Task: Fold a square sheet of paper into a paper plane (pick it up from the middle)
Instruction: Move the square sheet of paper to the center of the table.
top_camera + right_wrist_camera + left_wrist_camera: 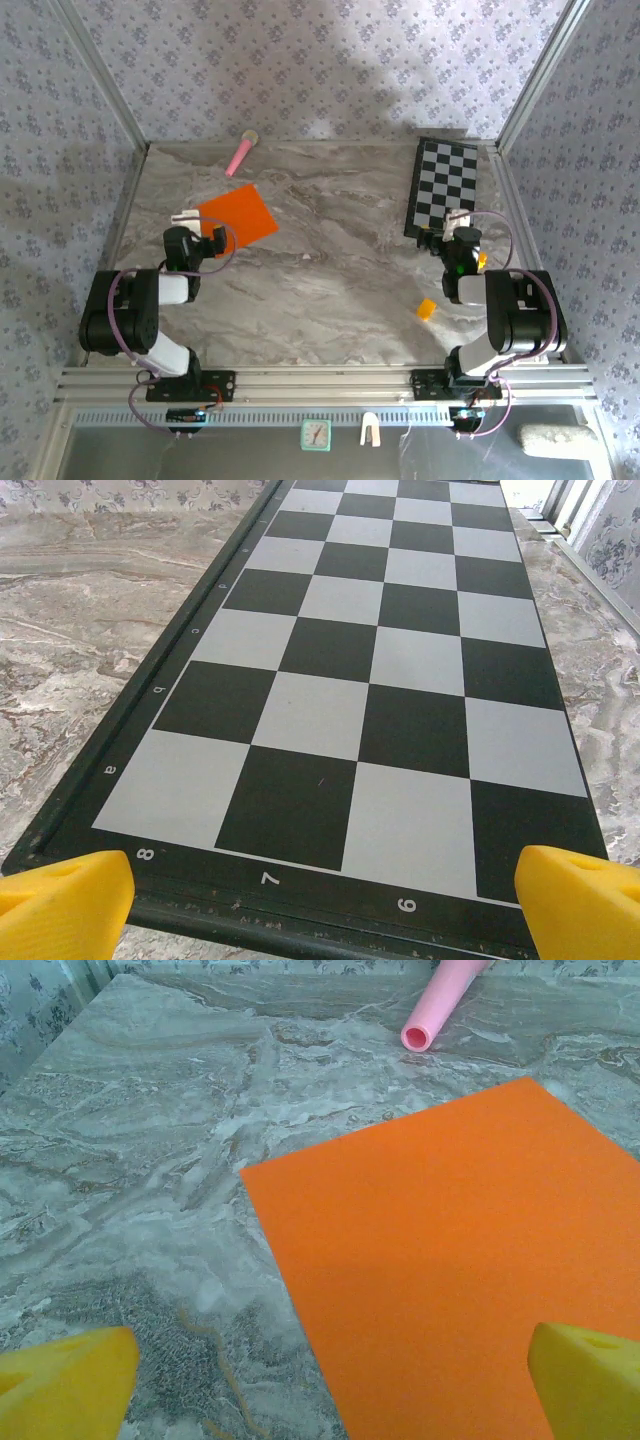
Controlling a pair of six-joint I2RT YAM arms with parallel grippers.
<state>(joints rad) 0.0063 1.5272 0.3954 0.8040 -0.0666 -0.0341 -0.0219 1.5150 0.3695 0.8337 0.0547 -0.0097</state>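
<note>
Top external: left gripper (213,240) jaws wide, nothing held, tip at the near-left corner of the square sheet of paper (238,218). The sheet is flat and unfolded on the table (320,270), spreading to 1 o'clock from that gripper. Pink stick (241,153) at 12 o'clock of the sheet, apart from it. Right gripper (450,238) also spread wide and empty, at the near end of the checkerboard (445,185), sheet well apart at 9 o'clock. Yellow-orange block (427,309) at 7 o'clock of the right gripper.

Left wrist: left gripper (325,1400) fingers far apart; sheet (460,1260) runs between them toward 1 o'clock, right finger (590,1375) over paper, left finger over bare table. Contact with the sheet: none. Pink stick (440,1005) at 12 o'clock.

Right wrist: right gripper (320,900) fingers wide apart, empty, the checkerboard (380,660) edge between them, board stretching to 12 o'clock.
</note>
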